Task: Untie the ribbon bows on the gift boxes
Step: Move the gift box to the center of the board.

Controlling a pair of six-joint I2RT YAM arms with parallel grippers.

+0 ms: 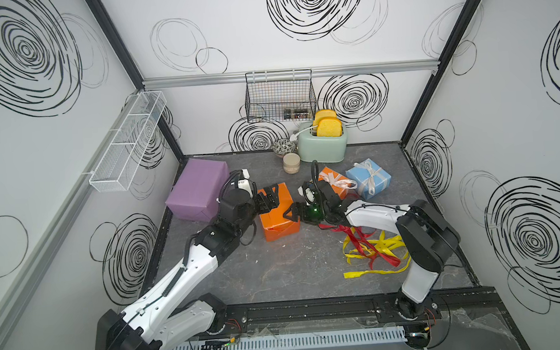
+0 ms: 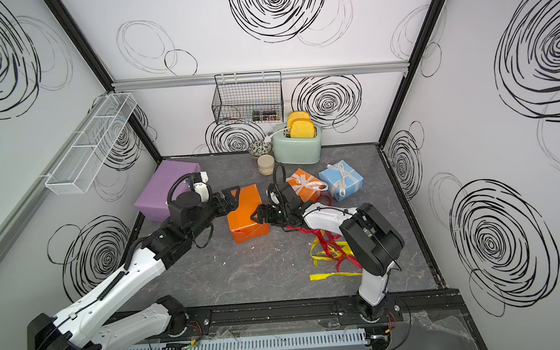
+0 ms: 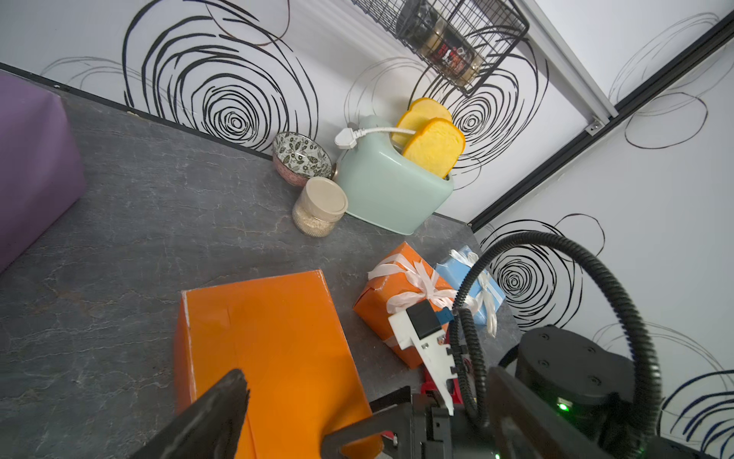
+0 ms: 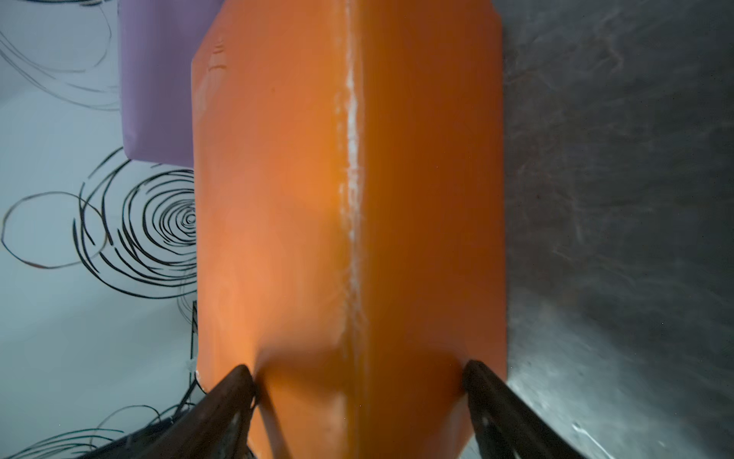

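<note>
A medium orange gift box (image 1: 276, 216) lies mid-table with no ribbon on it. My right gripper (image 1: 289, 213) reaches in from the right. Its jaws stand wide across one long edge of the box (image 4: 302, 198), with both fingertips (image 4: 244, 381) against the paper. My left gripper (image 1: 270, 198) hovers open over the box's far left part. A small orange cube (image 1: 331, 187) and a light-blue cube (image 1: 377, 183) each carry a tied white bow (image 1: 337, 180). The large lilac box (image 1: 196, 191) is bare. Loose dark red ribbon (image 1: 362, 240) and yellow ribbon (image 1: 381, 244) lie by the right arm.
A mint-green toaster (image 1: 323, 144) with toast, a lidded jar (image 1: 292, 163) and a patterned bowl (image 1: 283, 146) stand at the back wall. A black wire basket (image 1: 279, 96) hangs above them. A white mesh shelf (image 1: 126, 142) is on the left wall.
</note>
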